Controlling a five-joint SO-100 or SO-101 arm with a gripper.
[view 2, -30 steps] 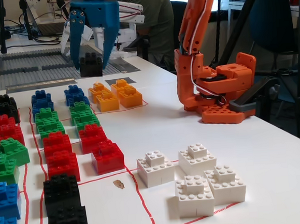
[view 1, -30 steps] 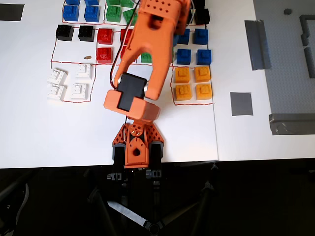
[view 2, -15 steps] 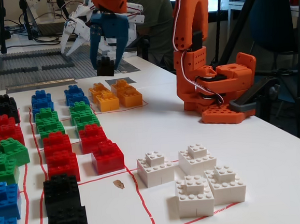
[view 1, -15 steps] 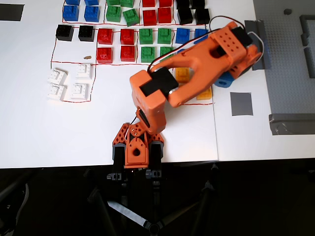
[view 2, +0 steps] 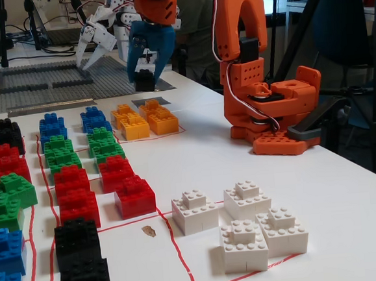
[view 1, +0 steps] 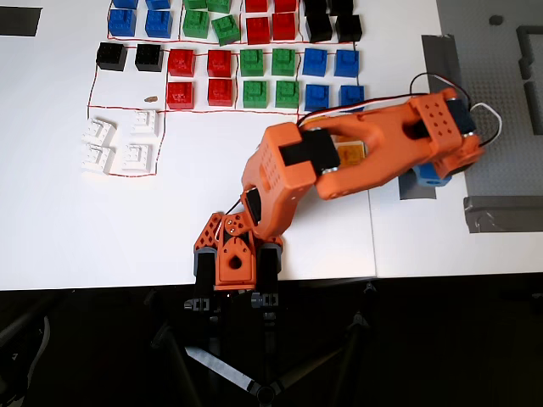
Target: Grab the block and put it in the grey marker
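Arm stretched from base toward 2 o'clock in overhead view, elbow folded, wrist pitched down. Gripper [view 2: 145, 75] with blue fingers [view 2: 135, 50] clamped on the block [view 2: 145, 81], held over the grey marker [view 1: 411, 192] at the table's far side; block-to-marker contact unclear.

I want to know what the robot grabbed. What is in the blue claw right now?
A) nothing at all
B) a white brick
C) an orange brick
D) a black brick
D: in the fixed view the gripper has its blue fingers closed around the small black block, held above the far end of the table; the white bricks and orange bricks lie untouched.
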